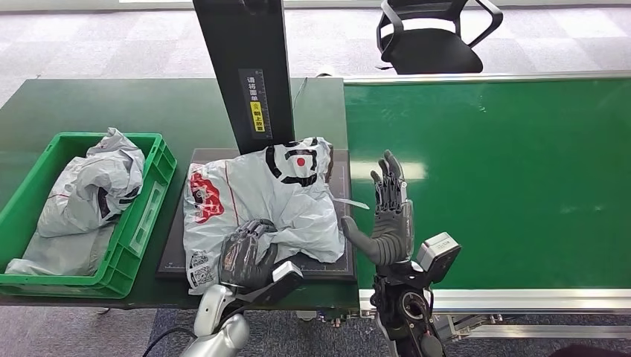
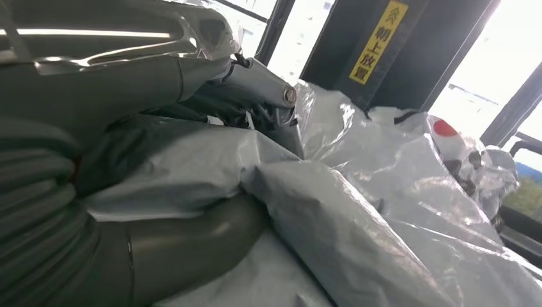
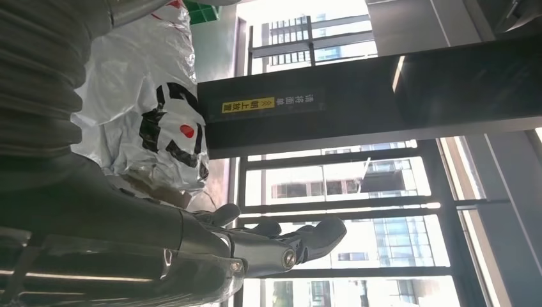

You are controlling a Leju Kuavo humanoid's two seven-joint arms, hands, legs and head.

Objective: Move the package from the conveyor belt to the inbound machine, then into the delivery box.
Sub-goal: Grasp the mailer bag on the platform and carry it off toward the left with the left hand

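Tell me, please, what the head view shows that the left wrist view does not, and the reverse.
Only the head view shows the green crate with a grey bag in it, the conveyor belt, the office chair and the right hand, open beside the package. Only the left wrist view shows the left hand's thumb pressed under a fold. Both show the package, the left hand gripping it, and the yellow label.
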